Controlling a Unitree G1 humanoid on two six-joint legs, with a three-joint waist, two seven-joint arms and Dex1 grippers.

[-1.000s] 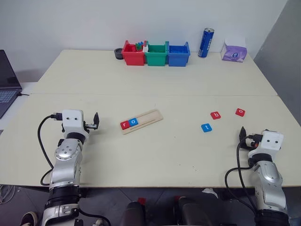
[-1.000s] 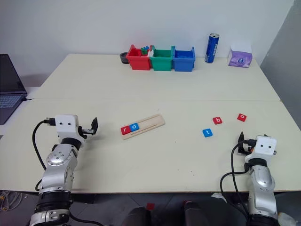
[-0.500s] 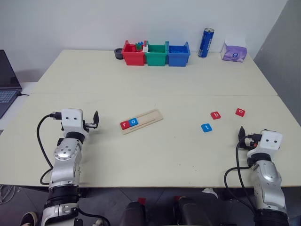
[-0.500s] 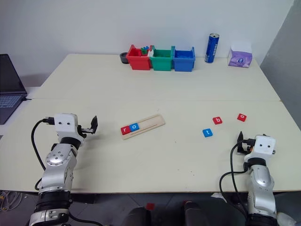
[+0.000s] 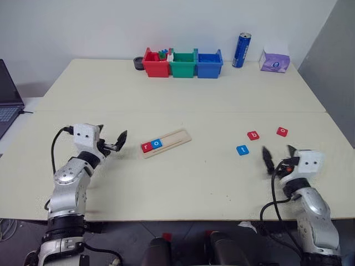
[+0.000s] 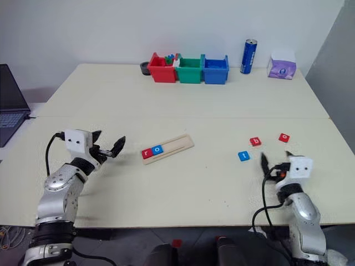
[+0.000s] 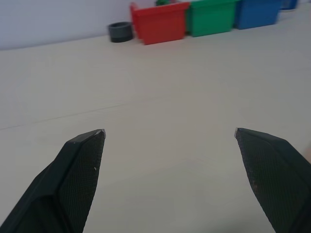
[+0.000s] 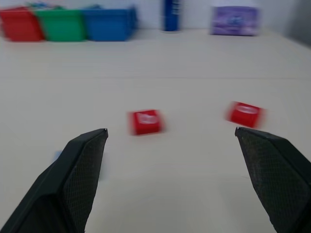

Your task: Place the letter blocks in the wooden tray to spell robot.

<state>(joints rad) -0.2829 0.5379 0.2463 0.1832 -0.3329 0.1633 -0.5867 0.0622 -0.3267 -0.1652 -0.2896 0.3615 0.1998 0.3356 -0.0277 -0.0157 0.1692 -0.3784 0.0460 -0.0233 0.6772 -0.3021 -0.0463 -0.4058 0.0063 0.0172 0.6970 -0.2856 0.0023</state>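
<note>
The wooden tray (image 5: 166, 143) lies left of the table's middle, with a red r block (image 5: 146, 147) and a blue o block (image 5: 157, 143) at its left end. Three letter blocks lie loose on the right: a red b (image 5: 253, 134), a red o (image 5: 282, 131) and a blue t (image 5: 242, 149). My left gripper (image 5: 111, 134) hovers open just left of the tray, pointing towards the back of the table. Near the front right, my right gripper (image 5: 278, 155) is open and empty, just short of the loose blocks. In the right wrist view two red blocks (image 8: 145, 121) (image 8: 244, 114) lie ahead of its spread fingers.
Red (image 5: 157, 64), green (image 5: 183, 64) and blue (image 5: 209, 64) bins stand in a row at the back, with a dark ring (image 5: 138, 62) beside them. A blue can (image 5: 242, 50) and a purple tissue pack (image 5: 274, 61) stand at the back right. A laptop (image 5: 5, 94) sits off the left edge.
My right gripper has swung left and up, towards the loose blocks. My left gripper has turned right. No block has moved.
</note>
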